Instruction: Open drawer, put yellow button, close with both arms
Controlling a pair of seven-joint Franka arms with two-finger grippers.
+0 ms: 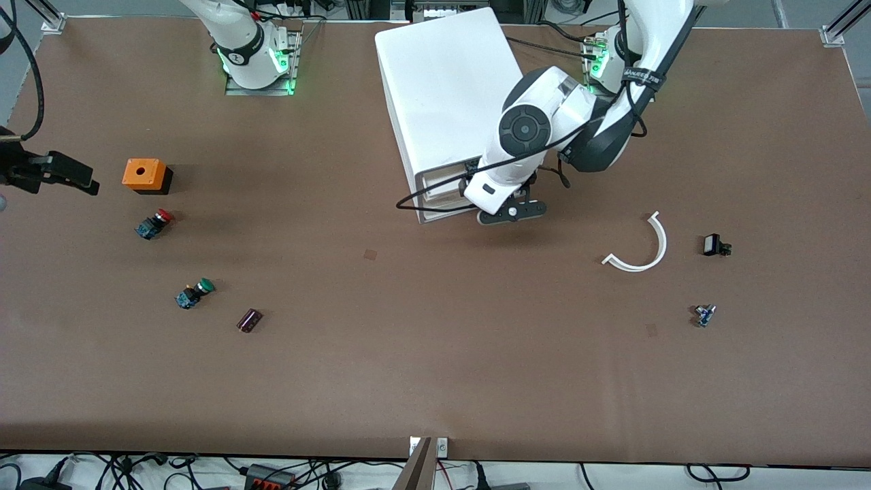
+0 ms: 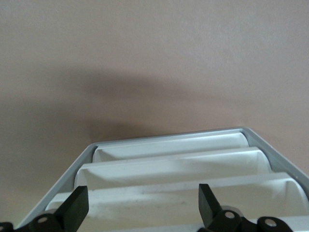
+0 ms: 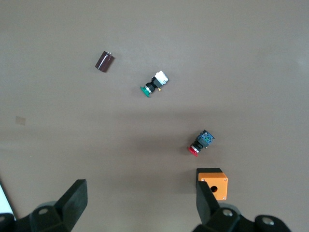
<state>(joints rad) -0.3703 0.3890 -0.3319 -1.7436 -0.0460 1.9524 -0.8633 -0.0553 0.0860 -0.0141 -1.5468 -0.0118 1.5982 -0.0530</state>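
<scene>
My left tool (image 1: 510, 211) hung just in front of the white cabinet (image 1: 449, 82), at the height of its top. Its fingers (image 2: 77, 209) were apart. In the left wrist view the drawer (image 2: 183, 203), the topmost of the four, lay directly under my left tool (image 2: 142, 208), its front edge between the two fingertips. I could not tell whether they touched it, nor whether it was pulled out at all. The three lower drawer fronts stepped away below it inside the grey cabinet frame (image 2: 263, 140). From the front camera the drawer (image 1: 442, 178) showed as the strip just under the cabinet's top edge, right beside my left tool.

My right tool (image 1: 68, 175) waited over the table (image 1: 435, 381) at the right arm's end, its fingers (image 3: 77, 200) spread wide. Right below it sat an orange box (image 1: 144, 175) with a round hole in its top; in the right wrist view the box (image 3: 213, 183) was close by one fingertip of my right tool (image 3: 140, 208). A red-capped button (image 3: 200, 143) lay a little past the box, a green-capped button (image 3: 154, 84) farther from the tool, and a dark cylinder (image 3: 104, 61) farthest.

A black band (image 1: 643, 76) around my left arm carried white lettering that I could not read.
</scene>
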